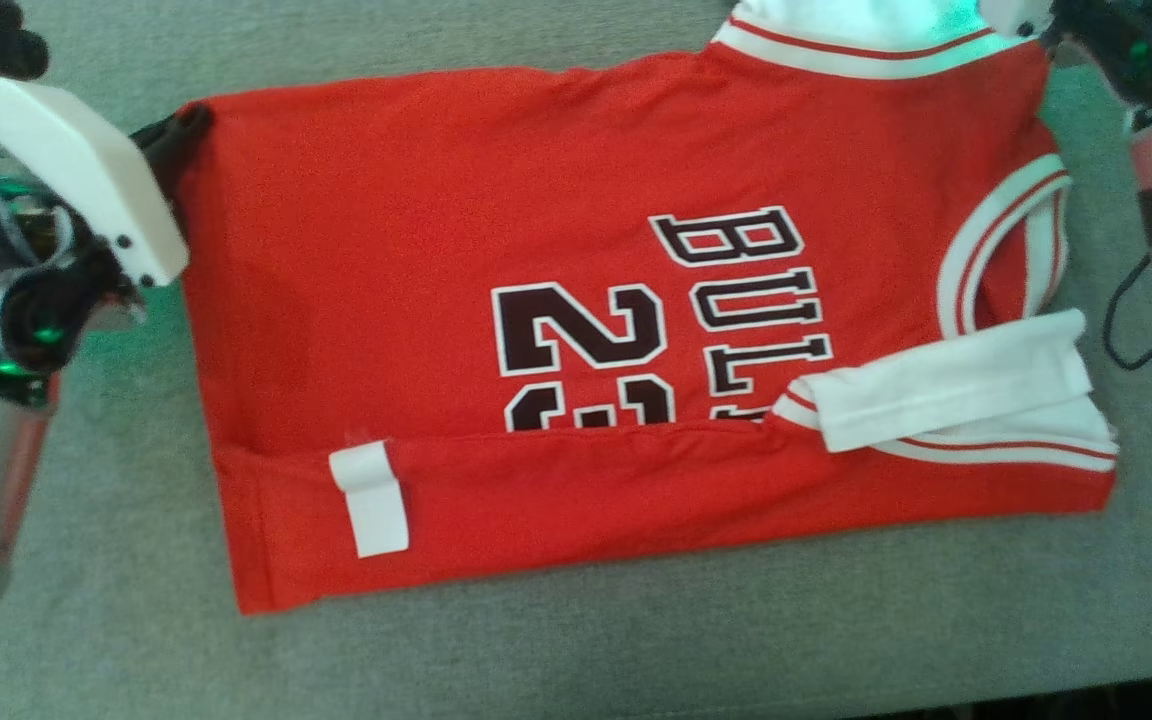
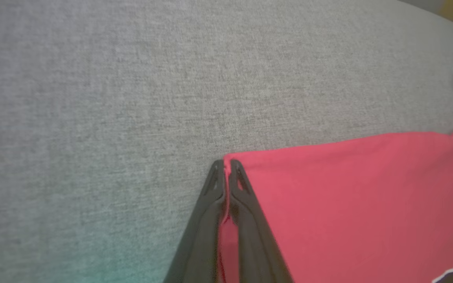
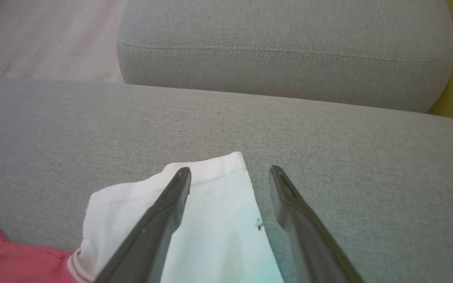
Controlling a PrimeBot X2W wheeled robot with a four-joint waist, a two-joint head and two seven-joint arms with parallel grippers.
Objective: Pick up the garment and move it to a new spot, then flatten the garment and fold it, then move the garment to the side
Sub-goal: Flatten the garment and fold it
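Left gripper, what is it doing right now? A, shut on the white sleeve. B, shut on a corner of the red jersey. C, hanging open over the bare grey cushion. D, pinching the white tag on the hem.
B: in the left wrist view the left gripper has its two dark fingers pressed together at the corner of the red jersey, with red cloth caught between them.

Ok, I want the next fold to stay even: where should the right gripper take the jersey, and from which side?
Probably the white sleeve at the far right corner of the jersey, mirroring the hem corner the left gripper pinches. It lies flat with a free side edge, so the open right gripper could drop from above, straddling that edge.
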